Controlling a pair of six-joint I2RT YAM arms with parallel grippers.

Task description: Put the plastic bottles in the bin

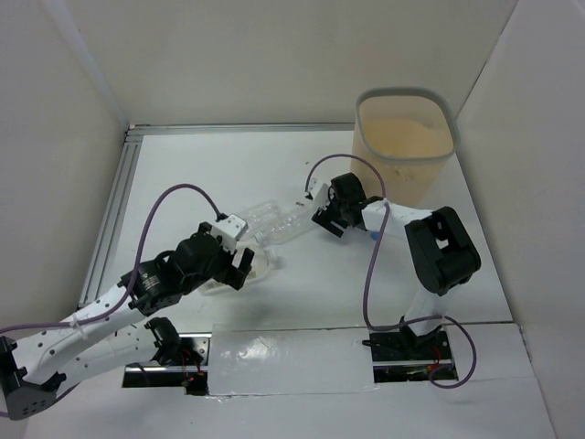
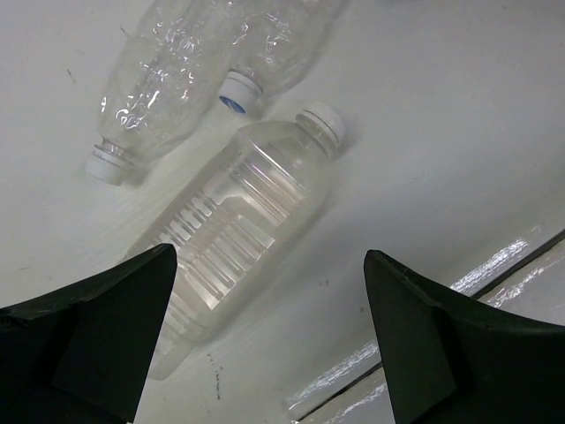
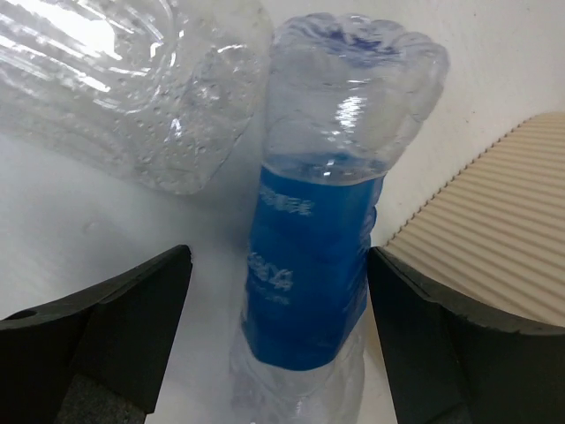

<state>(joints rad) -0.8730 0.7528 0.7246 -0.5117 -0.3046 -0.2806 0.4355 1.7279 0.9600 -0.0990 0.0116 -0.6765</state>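
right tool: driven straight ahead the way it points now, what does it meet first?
Most likely the blue-labelled bottle, which lies straight ahead between the right tool's open fingers. A clear bottle and the bin sit off to the sides, out of line. Depth is unclear.

White worktop (image 1: 274, 174); metal rail (image 1: 113, 208) along its nine o'clock edge; glossy tape (image 1: 274, 361) at six o'clock; white walls (image 1: 228, 55) around.
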